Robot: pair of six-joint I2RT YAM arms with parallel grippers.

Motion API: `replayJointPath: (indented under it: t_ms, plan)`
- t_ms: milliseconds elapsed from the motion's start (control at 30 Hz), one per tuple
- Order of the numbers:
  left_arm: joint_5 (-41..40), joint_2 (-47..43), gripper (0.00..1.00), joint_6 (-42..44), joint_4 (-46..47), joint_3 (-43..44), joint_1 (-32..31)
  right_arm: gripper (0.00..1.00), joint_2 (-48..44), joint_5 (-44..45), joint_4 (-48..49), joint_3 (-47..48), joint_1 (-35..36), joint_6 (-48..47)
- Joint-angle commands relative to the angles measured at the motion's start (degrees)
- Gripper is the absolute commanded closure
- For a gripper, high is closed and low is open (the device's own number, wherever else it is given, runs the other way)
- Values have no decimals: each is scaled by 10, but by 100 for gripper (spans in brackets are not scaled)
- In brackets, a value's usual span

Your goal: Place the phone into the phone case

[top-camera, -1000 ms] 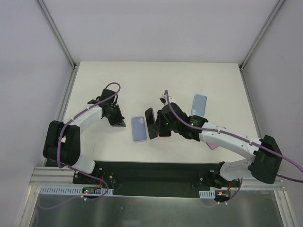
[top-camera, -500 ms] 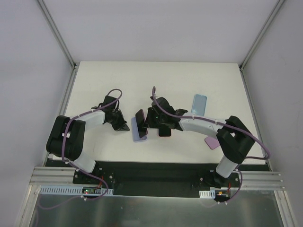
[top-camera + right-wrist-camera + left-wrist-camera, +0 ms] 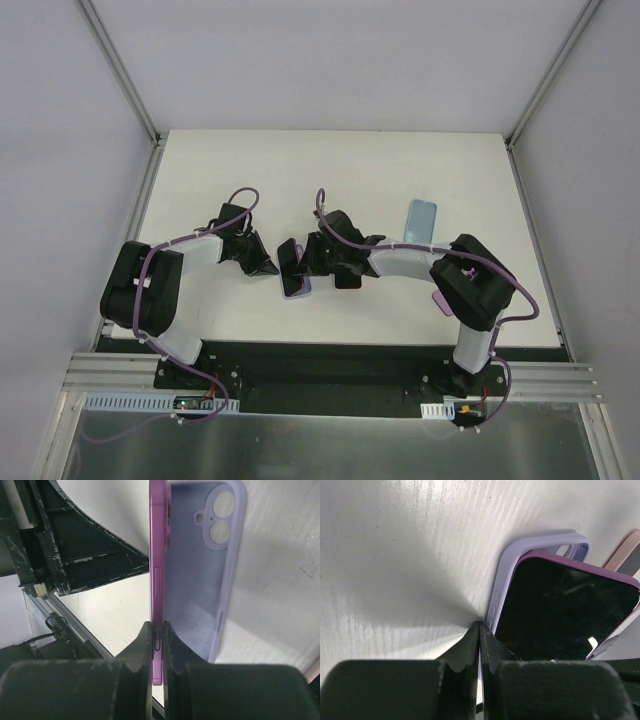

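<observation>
Right gripper [image 3: 157, 626] is pinching the purple phone [image 3: 158, 540] across its thin body and holding it tilted over the open lilac phone case [image 3: 200, 590], which is lying camera-cutout up on the white bench [image 3: 350, 170]. Left gripper [image 3: 479, 627] is pressed together, with its tip sitting against the case's side wall and probably bracing it. Phone is looking stiff, slick and glass-fronted, so the side rails are the safest hold. Case is looking soft and light, and likely sliding if not pinned. No brand or readable writing is showing.
</observation>
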Motion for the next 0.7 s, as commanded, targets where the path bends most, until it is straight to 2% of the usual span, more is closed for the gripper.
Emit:
replayJointPath:
  t_ms: [0,333,667]
  plan:
    - [0,12,100,0,1,-16,-5,99,14,-18,53,-15,0,30]
    - [-3,22,100,-2,3,-17,-6,99,-1,-32,66,-50,-4,31]
    - [-3,10,100,1,4,-20,-6,99,41,-60,82,-51,-4,36]
